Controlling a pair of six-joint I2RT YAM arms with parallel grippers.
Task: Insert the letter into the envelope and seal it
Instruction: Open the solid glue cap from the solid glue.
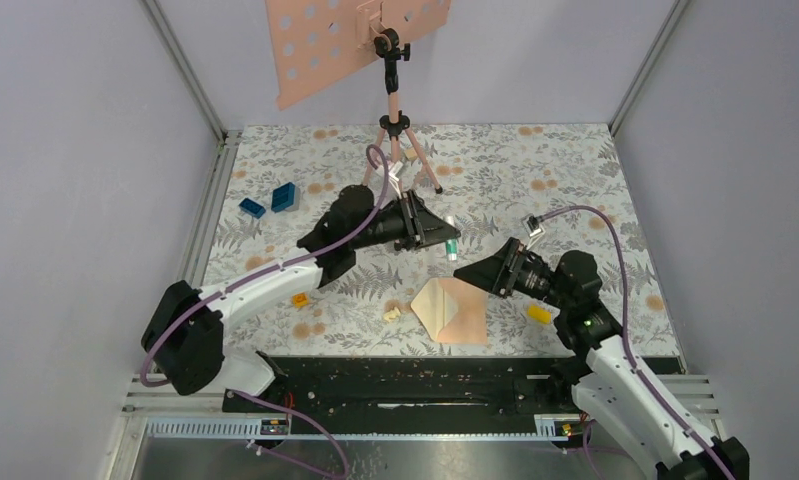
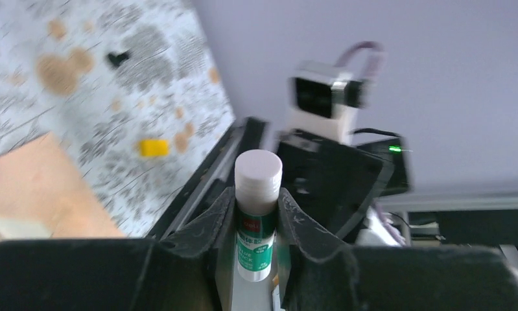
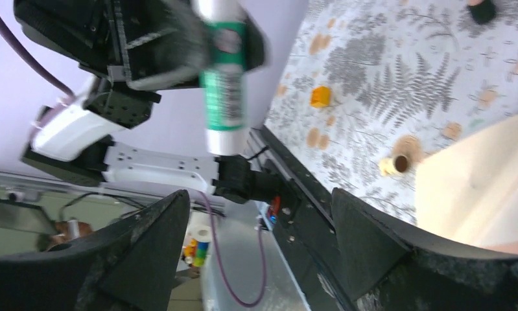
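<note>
While left gripper [image 2: 257,208] clamps glue stick [image 2: 259,173]: keep that narrow grip square, I'd say, and bring the stick down gently along the flap's edge.
Right gripper [image 3: 259,210]: jaws wide, holding nothing; best used to pin the paper.
Envelope [image 1: 463,315]: flat by the table's near edge, midway between the arms; peach-pink, paler triangular flap spread out leftwards.
Letter: not visible; possibly inside.

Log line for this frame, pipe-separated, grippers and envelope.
left gripper: shut on glue stick, held above table | right gripper: open, empty, facing the stick | envelope: lying on table, ungripped
</note>
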